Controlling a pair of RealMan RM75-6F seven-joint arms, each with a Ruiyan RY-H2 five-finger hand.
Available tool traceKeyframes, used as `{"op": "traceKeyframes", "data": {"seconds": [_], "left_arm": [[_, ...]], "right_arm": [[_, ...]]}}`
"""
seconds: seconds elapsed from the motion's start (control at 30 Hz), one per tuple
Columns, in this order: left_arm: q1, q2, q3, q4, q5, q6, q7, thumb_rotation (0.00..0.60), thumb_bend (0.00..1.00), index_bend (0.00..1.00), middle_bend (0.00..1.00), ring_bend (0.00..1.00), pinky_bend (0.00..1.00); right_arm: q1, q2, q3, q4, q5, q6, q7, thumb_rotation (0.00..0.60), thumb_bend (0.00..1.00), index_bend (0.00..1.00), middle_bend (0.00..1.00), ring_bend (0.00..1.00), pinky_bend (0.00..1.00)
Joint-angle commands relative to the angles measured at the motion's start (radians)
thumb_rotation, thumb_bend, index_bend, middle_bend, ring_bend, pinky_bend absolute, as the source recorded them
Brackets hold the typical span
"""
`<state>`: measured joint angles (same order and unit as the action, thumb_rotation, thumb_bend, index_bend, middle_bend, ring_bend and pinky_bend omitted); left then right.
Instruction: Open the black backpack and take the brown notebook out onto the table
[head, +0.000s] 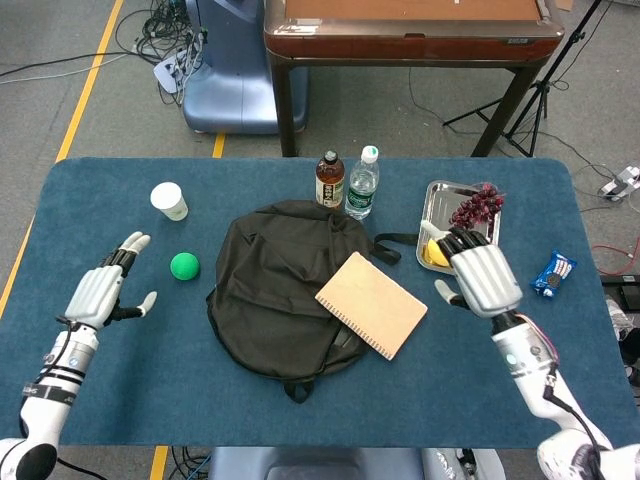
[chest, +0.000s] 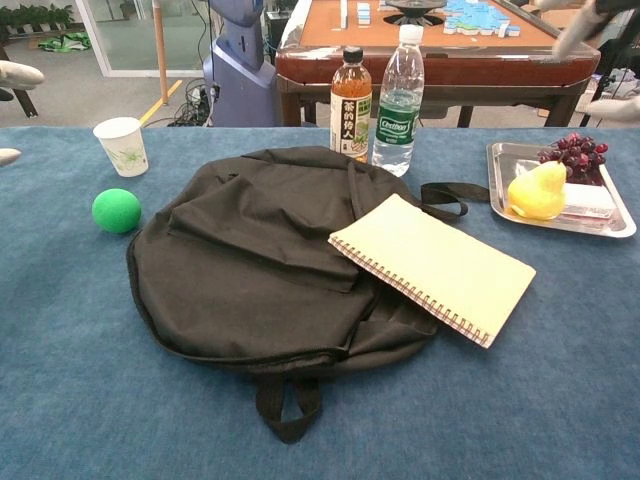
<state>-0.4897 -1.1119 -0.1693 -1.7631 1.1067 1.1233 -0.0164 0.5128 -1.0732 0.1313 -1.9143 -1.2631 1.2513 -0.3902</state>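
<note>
The brown notebook is out, lying half on the black backpack, half on the tabletop. Left hand and right hand are empty, fingers spread.
</note>
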Motion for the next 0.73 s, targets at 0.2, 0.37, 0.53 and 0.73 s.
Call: {"op": "traceKeyframes", "data": {"seconds": [0.2, 0.37, 0.53, 0.73], "left_arm": [[0.116, -0.008, 0.045, 0.073, 0.093, 0.163, -0.021, 0.600, 0.32, 0.08, 0.00, 0.00, 0.09], [0.180, -0.006, 0.070, 0.088, 0.147, 0.244, -0.041, 0.600, 0.32, 0.11, 0.00, 0.00, 0.09], [0.241, 0.015, 0.099, 0.061, 0.187, 0.307, -0.039, 0.600, 0.32, 0.12, 0.00, 0.00, 0.09], [0.293, 0.033, 0.133, -0.003, 0.215, 0.344, 0.012, 0.600, 0.32, 0.12, 0.00, 0.00, 0.09]], "right_arm": [[-0.187, 0.084, -0.126, 0.019, -0.162, 0.155, 0.148, 0.600, 0.35, 0.33, 0.35, 0.27, 0.37], [-0.260, 0.091, -0.171, 0.069, -0.221, 0.202, 0.238, 0.600, 0.35, 0.33, 0.35, 0.27, 0.38], [-0.334, 0.063, -0.194, 0.125, -0.270, 0.279, 0.286, 0.600, 0.35, 0.34, 0.35, 0.27, 0.38], [-0.387, 0.031, -0.202, 0.164, -0.282, 0.313, 0.324, 0.600, 0.35, 0.34, 0.35, 0.27, 0.38]]}}
